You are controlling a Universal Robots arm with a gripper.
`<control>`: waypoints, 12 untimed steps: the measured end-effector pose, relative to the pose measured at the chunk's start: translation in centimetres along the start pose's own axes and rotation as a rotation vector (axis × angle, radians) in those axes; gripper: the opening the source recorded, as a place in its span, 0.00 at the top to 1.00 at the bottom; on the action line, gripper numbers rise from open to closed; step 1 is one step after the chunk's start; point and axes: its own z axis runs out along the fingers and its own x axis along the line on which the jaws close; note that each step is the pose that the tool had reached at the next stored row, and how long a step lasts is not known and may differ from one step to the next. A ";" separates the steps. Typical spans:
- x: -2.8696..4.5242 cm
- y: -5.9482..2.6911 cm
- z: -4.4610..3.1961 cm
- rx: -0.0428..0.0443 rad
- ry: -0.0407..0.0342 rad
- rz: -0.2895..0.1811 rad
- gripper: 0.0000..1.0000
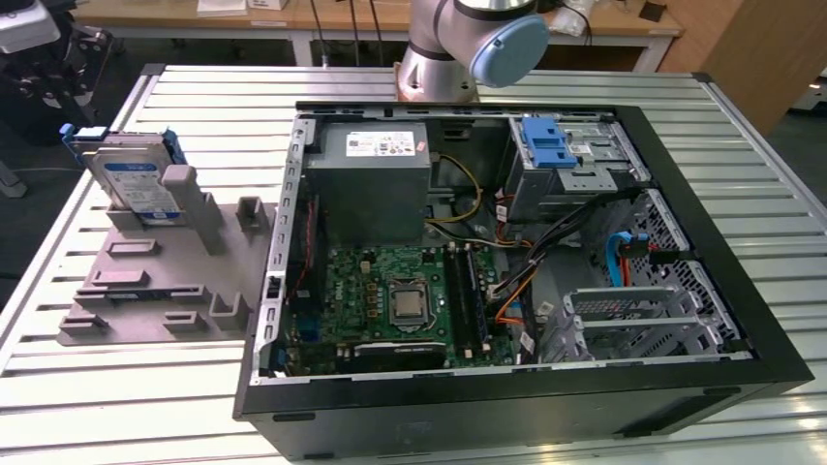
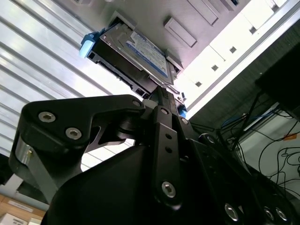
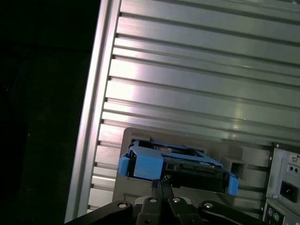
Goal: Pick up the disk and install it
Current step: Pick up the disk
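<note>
**One disk parked in its holder, hand closed on nothing**

One disk, silver-grey and framed in a blue carrier, was seen standing on edge in a slot of one grey holder. The holder was set on the slatted aluminium worktop, at the exterior view's left. Just beside it, one open computer case was laid on its side. Inside the case could be counted one grey power supply, one green motherboard and one blue latch on the drive cage. One robot arm was mounted behind the case.

In both wrist views the hand was shown with its fingers drawn narrowly together and nothing gripped between them. The disk was seen beyond the fingertips, seated in the holder.
</note>
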 end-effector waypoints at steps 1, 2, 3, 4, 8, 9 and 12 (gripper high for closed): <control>0.00 0.00 0.00 0.0000 0.0000 -0.001 0.89; 0.00 0.00 0.00 -0.0001 0.0000 -0.002 0.89; 0.00 0.00 0.00 -0.0001 0.0001 -0.003 0.89; 0.00 0.00 0.00 -0.0001 0.0001 -0.004 0.89; 0.00 0.00 0.00 -0.0002 0.0002 -0.009 0.89; 0.00 0.00 0.00 -0.0002 0.0002 -0.011 0.89; 0.00 0.00 0.00 -0.0002 0.0002 -0.015 0.89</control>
